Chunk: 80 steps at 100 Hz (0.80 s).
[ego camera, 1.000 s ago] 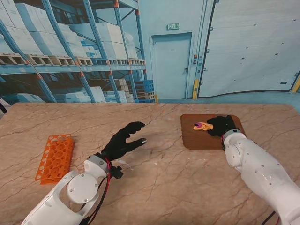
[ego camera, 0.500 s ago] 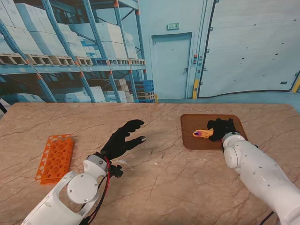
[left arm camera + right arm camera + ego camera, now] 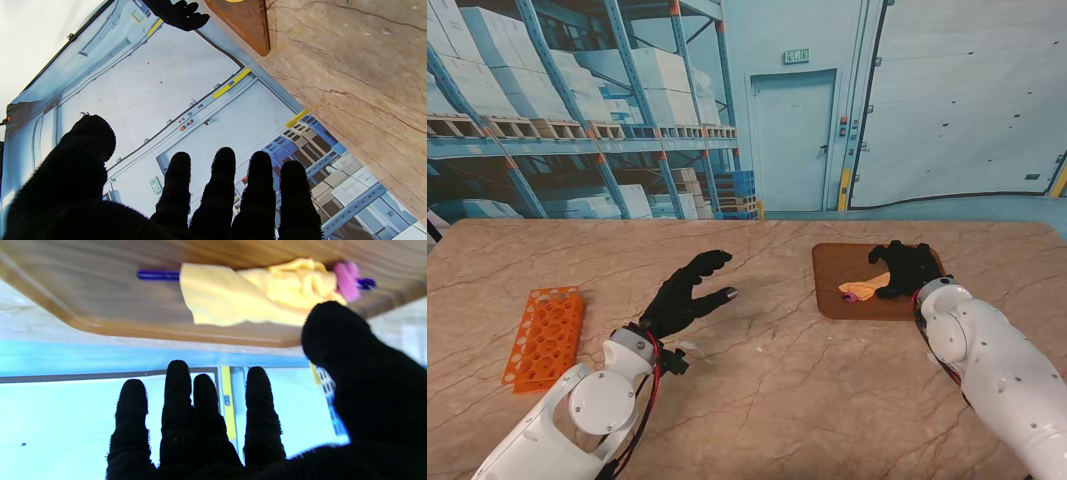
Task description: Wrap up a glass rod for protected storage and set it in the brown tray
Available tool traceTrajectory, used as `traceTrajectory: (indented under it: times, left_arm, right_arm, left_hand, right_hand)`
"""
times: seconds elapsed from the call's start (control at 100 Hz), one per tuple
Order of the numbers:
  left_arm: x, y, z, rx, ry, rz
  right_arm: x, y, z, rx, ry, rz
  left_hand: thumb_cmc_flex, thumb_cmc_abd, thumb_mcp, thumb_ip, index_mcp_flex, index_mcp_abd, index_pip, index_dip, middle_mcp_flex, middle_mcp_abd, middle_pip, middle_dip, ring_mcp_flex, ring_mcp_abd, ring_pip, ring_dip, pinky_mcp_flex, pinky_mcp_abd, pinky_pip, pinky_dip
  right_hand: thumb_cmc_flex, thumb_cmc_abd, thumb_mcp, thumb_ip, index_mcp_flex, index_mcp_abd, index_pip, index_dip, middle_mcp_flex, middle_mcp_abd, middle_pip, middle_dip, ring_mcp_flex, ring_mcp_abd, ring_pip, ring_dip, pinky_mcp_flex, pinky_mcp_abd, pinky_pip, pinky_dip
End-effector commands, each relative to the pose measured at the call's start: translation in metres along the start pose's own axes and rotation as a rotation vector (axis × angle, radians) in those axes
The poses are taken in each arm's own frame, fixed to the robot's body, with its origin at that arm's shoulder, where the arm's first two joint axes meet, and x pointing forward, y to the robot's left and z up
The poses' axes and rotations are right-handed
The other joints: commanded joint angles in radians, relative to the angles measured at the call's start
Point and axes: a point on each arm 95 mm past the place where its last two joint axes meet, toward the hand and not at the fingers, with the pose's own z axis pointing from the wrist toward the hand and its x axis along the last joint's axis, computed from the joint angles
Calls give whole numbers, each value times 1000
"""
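Seen from the stand, the wrapped glass rod lies lengthwise left-right in the brown tray, just left of the empty, spread right robot hand. Its wrist view confirms fingers apart. Left robot hand idles open, far off.

No text, label or number can be read anywhere.

One brown tray, one wrapped glass rod with one pink band, one orange tube rack, two black-gloved hands.
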Motion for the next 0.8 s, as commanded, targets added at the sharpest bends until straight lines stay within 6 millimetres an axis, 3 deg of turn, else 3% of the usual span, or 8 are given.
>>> traceTrajectory:
  times: [0.0,0.25,0.47,0.53,0.58,0.61,0.66,0.79]
  left_arm:
    - [-1,0,-1,1,-3,9]
    - [-3,-8,2,5,-13,46]
    - [-7,-16,-3,-43,-3,119]
    - [-8,-18,-6,-56,1,133]
    - [-9,-20,-9,-62,4,139]
    - [-10,-21,-10,-62,9,140]
    - [-10,-23,-12,-60,18,140]
    - [-11,-30,-18,-63,45,138]
  right_arm:
    - [11,6,-1,-31,40,23]
    - [53,28,-6,-111,164,220]
    - [100,39,-11,-115,274,457]
    - [111,40,-17,-102,308,512]
    - [119,41,-22,-98,333,553]
    - [125,41,-26,-95,350,578]
    - [133,40,-34,-83,378,614]
    - [149,36,-54,-67,435,700]
  left_hand:
    - [-4,6,-25,-8,21,-3,-30,-7,-7,9,-28,-6,-8,1,-11,5,-13,-35,-7,-17]
    - [-7,-19,-53,-20,37,4,-50,-17,-43,14,-63,-21,-32,-2,-50,-15,-23,-25,-58,-53]
    - [-2,-87,-46,-22,-15,21,-123,-42,-92,7,-93,-31,-44,-11,-92,-29,-22,-14,-140,-66]
    - [-4,-101,-45,-27,-17,16,-128,-44,-101,6,-100,-34,-47,-11,-101,-32,-26,-11,-151,-66]
    - [-11,-110,-41,-39,-10,12,-137,-49,-104,7,-110,-38,-44,-12,-114,-36,-25,-10,-171,-64]
    - [-14,-116,-42,-42,-8,11,-139,-50,-104,8,-111,-39,-43,-10,-117,-37,-24,-8,-175,-63]
    - [-19,-127,-41,-47,-1,9,-141,-51,-100,12,-113,-40,-39,-6,-120,-38,-22,0,-180,-61]
    - [-28,-133,-34,-57,13,4,-150,-55,-91,11,-123,-43,-30,-5,-132,-41,-16,7,-192,-55]
  right_hand:
    - [-23,15,-25,15,-34,12,-7,-8,-29,-3,-14,-12,-34,-2,-19,-8,-10,-18,-29,28]
    - [-26,43,-72,22,-43,9,-14,-7,-35,-4,-26,-17,-12,-4,-18,-2,2,-11,-41,41]
    - [-40,64,-127,24,-49,3,-31,-8,-35,-9,-39,-22,-9,0,-25,2,3,-9,-58,50]
    - [-45,88,-179,28,-58,-3,-48,-6,-33,-13,-61,-27,-4,6,-42,-1,6,-3,-91,61]
    - [-27,161,-318,51,-60,-11,-60,3,-33,-14,-67,-22,-1,4,-68,-1,12,2,-124,89]
    - [-60,179,-378,69,-62,-18,-65,4,-29,-16,-76,-25,-3,6,-78,0,11,2,-136,97]
    - [-93,174,-362,95,-69,-25,-74,6,-25,-19,-89,-27,-4,7,-86,1,13,2,-153,103]
    - [-124,174,-343,94,-72,-38,-89,10,-2,-28,-122,-30,10,4,-117,-2,24,4,-190,115]
